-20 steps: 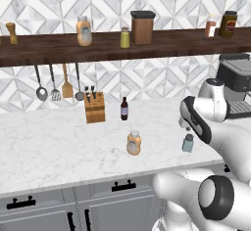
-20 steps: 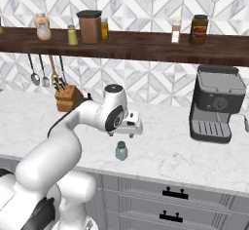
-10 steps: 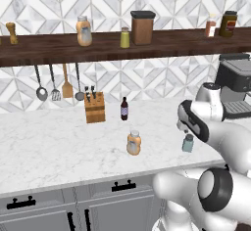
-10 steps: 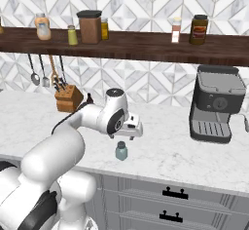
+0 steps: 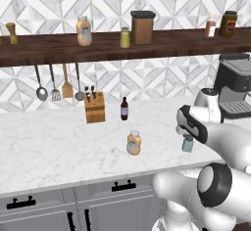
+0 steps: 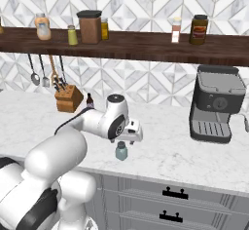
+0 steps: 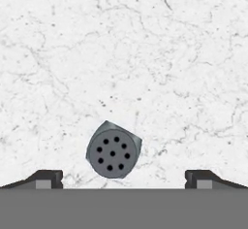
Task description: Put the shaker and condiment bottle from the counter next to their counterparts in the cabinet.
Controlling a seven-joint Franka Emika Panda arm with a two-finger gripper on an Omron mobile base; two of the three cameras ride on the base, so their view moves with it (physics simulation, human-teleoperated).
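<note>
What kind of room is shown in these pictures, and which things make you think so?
It looks like a home kitchen, though a rendered one. A coffee machine stands on the marble counter, a knife block sits under hanging utensils, and a dark wooden shelf carries jars and bottles.

No text, brand, number or sign can be read anywhere; the labels on the bottles and jars along the shelf and counter are too small and blurred.

Shaker (image 7: 113,152): pale blue-grey, grey cap with black holes; condiment bottle (image 5: 134,142): orange-tan, pale cap; counter (image 7: 145,53): white grey-veined marble; cabinet (image 5: 59,49): grey
</note>
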